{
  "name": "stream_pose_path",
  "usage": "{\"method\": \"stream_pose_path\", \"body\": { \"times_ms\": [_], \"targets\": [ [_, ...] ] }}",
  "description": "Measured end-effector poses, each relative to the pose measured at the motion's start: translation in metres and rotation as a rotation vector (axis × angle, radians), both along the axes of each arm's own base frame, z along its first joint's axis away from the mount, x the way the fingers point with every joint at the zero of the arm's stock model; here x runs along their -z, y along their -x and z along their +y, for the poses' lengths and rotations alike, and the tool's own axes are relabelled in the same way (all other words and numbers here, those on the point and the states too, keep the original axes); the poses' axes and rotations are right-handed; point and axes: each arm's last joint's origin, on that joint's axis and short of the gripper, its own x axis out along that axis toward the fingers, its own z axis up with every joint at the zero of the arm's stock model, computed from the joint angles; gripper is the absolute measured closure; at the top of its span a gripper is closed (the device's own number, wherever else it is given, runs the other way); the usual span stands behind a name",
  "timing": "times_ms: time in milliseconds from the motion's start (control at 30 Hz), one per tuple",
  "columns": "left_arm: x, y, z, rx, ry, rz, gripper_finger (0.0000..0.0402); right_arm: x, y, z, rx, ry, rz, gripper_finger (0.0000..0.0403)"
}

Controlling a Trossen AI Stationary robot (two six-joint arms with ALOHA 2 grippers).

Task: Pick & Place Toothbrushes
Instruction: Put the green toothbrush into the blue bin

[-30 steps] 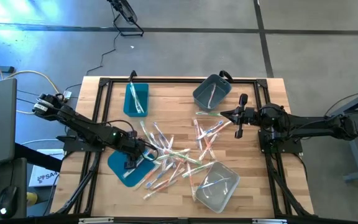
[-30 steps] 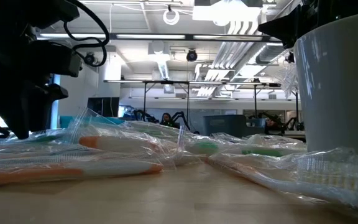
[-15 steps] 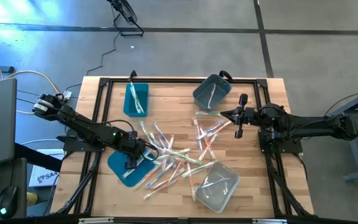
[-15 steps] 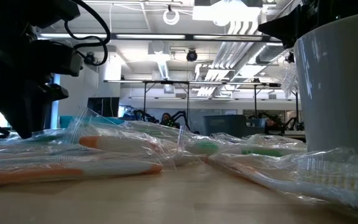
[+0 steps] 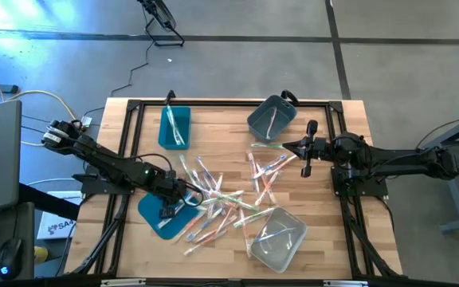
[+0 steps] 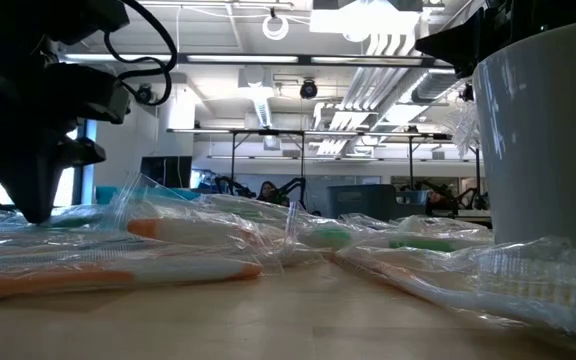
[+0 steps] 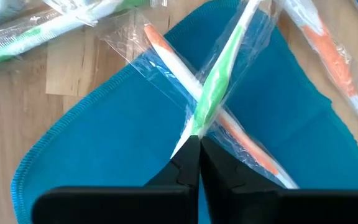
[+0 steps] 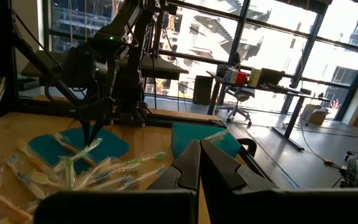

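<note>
Here, left gripper (image 7: 199,142) jaws clenched next to crinkly-wrapped green toothbrush (image 7: 218,87), right gripper (image 8: 199,149) clenched empty.

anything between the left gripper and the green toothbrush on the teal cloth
Nothing visible. The left gripper is shut at the green toothbrush, which lies crossed over an orange toothbrush on the teal cloth.

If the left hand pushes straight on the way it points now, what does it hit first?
The left hand is shut, its tips right at a wrapped green toothbrush crossing an orange one on the flat teal cloth. It would likely meet the green toothbrush first, then the cloth beneath.
</note>
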Motion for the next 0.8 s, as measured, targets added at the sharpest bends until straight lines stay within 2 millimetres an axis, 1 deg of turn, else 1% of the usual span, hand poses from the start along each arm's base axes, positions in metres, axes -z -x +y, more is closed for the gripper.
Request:
{"method": "stream_pose_path", "body": {
  "times_ms": [233, 333, 433, 567, 800],
  "targets": [
    [0.000, 0.000, 0.000, -0.018, 0.007, 0.003, 0.0401, 0.000, 0.000, 0.000, 0.000, 0.000, 0.000, 0.0400],
    [-0.005, -0.002, -0.001, -0.018, 0.008, -0.001, 0.0401, 0.000, 0.000, 0.000, 0.000, 0.000, 0.000, 0.0400],
    [-0.013, -0.006, -0.002, -0.018, 0.012, -0.013, 0.0401, 0.000, 0.000, 0.000, 0.000, 0.000, 0.000, 0.0400],
    [-0.026, -0.007, -0.002, -0.021, -0.011, 0.028, 0.0401, 0.000, 0.000, 0.000, 0.000, 0.000, 0.000, 0.0400],
    [-0.058, 0.000, 0.003, -0.049, -0.157, 0.170, 0.0401, 0.000, 0.000, 0.000, 0.000, 0.000, 0.000, 0.0400]
  ]
}}
